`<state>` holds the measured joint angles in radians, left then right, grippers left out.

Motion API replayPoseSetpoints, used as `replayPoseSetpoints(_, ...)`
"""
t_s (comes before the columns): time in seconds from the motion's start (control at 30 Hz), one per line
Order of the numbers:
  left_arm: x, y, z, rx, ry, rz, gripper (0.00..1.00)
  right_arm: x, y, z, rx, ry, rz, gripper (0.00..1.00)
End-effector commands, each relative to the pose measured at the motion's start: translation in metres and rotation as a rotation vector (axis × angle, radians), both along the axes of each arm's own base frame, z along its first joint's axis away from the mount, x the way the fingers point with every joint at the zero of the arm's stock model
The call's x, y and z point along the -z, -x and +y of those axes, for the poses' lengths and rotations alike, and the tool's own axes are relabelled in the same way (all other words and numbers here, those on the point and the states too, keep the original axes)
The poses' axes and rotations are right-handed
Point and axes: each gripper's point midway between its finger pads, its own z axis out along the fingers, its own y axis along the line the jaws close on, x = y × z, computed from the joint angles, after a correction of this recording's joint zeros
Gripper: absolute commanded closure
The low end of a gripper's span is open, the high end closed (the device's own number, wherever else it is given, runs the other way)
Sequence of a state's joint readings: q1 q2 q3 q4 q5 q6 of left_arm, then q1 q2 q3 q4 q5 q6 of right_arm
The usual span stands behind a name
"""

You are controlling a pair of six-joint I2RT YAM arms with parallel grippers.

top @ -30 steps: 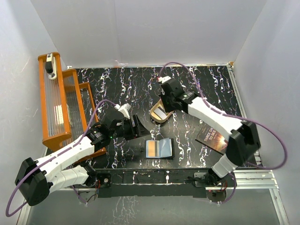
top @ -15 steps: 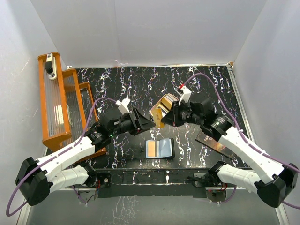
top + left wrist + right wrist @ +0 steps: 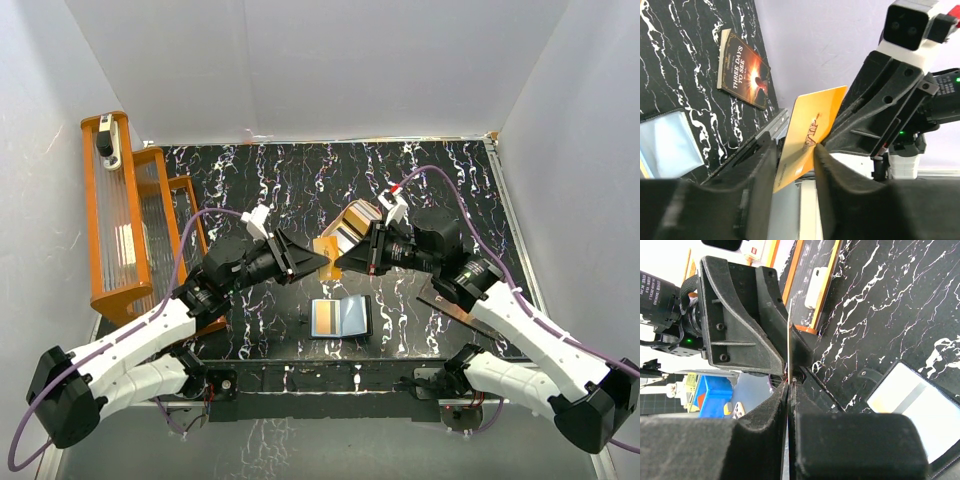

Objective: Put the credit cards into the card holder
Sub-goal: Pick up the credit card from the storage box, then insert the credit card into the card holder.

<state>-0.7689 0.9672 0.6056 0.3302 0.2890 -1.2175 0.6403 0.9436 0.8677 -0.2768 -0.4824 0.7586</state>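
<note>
- Above the table (image 3: 300,180), just behind the holder (image 3: 341,316), the gold card (image 3: 327,246) hangs in the air between both arms.
- Right jaws are clamped on one end of it. Left jaws stand astride the other end, and we cannot tell whether they press it yet.
- We judge this a handover. We would seat the left pads flat on the card's faces, well in from the edge, before the right lets go.
- Thin plastic slips and flexes, so we would release without twisting.
- The holder lies open on the table near the front edge.
- The table is black with white veins. A tan tray (image 3: 352,222) sits behind the card, a book (image 3: 450,300) lies at right and an orange rack (image 3: 120,220) stands at left.
- White walls close three sides.
</note>
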Motion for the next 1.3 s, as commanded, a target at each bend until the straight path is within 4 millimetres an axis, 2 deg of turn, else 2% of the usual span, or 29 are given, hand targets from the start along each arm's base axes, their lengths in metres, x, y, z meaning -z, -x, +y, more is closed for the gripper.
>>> replayPoseSetpoints(0.0,-0.022,0.003,0.005,-0.015,0.076,-0.044,0.74,-0.005,0.004,-0.002,0.001,-0.023,-0.024,1.0)
replayPoseSetpoints(0.13,-0.021,0.002,0.008,-0.033,0.055,-0.036,1.0,0.004,0.004,-0.006,0.018,-0.001,-0.009,1.0)
replayPoseSetpoints(0.3,-0.011,0.0,0.012,-0.043,-0.012,-0.048,1.0,0.01,0.003,-0.007,0.03,0.016,0.013,1.0)
replayPoseSetpoints(0.37,-0.007,0.0,0.012,-0.044,-0.033,-0.046,1.0,0.01,0.0,-0.009,0.051,0.027,0.014,0.91)
replayPoseSetpoints(0.47,0.004,-0.001,0.014,-0.049,-0.065,-0.03,1.0,0.014,-0.005,-0.016,0.105,0.064,0.021,0.72)
replayPoseSetpoints(0.63,0.032,-0.003,0.017,-0.06,-0.155,0.017,1.0,0.027,-0.008,-0.023,0.145,0.107,0.033,0.59)
replayPoseSetpoints(0.87,0.075,-0.001,0.01,0.003,-0.263,0.082,1.0,0.089,-0.013,-0.047,0.248,0.307,0.158,0.6)
replayPoseSetpoints(0.97,0.093,0.001,0.003,0.042,-0.284,0.119,1.0,0.109,-0.015,-0.051,0.264,0.359,0.188,0.63)
replayPoseSetpoints(1.1,0.105,0.003,-0.006,0.08,-0.267,0.148,1.0,0.131,-0.015,-0.052,0.25,0.406,0.213,0.65)
replayPoseSetpoints(1.27,0.126,0.007,-0.005,0.093,-0.298,0.184,1.0,0.162,-0.013,-0.056,0.242,0.476,0.259,0.7)
